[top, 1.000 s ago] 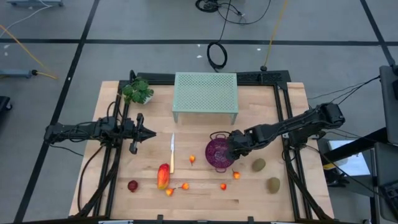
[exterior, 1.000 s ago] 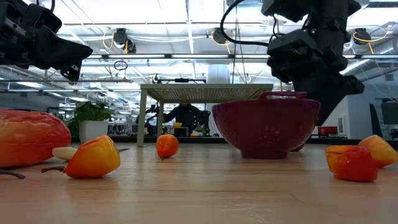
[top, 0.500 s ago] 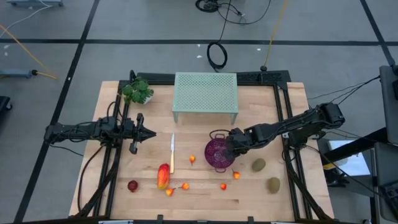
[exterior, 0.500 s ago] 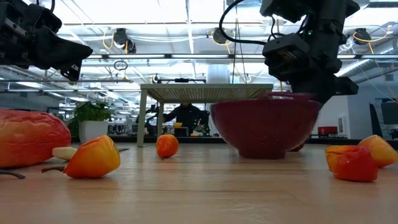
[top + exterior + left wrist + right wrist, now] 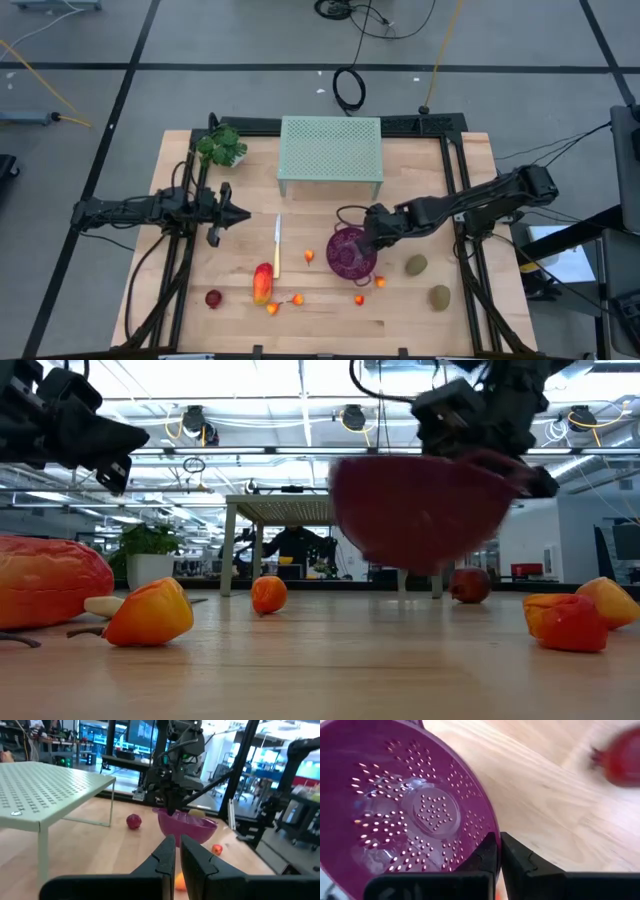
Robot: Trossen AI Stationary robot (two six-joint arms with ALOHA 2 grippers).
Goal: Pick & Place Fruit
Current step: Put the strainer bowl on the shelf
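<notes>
My right gripper is shut on a purple colander, which hangs above the table right of centre. On the wood lie the fruit. A red-yellow mango and a dark red ball are at the near left. Two kiwis are at the near right. Several tiny orange-red ones are scattered between. Another dark red ball rests behind the colander. My left gripper hovers shut over the table's left, holding nothing. My right gripper pinches the colander's rim on the side nearest that arm, one finger inside the bowl and one outside. The fingers slant down from the table's right. The colander is lifted clear of the table and hangs tilted below the fingers.
A slim yellow-handled knife lies left of the colander. A green perforated rack stands at the far middle. A leafy plant stands at the far left corner. Black frame rails run along both table sides.
My right gripper has shut on the colander's rim and gone up with it. The colander, which stood on the table, now hangs clear and tilted. This has uncovered the dark red ball behind it in the low view.
</notes>
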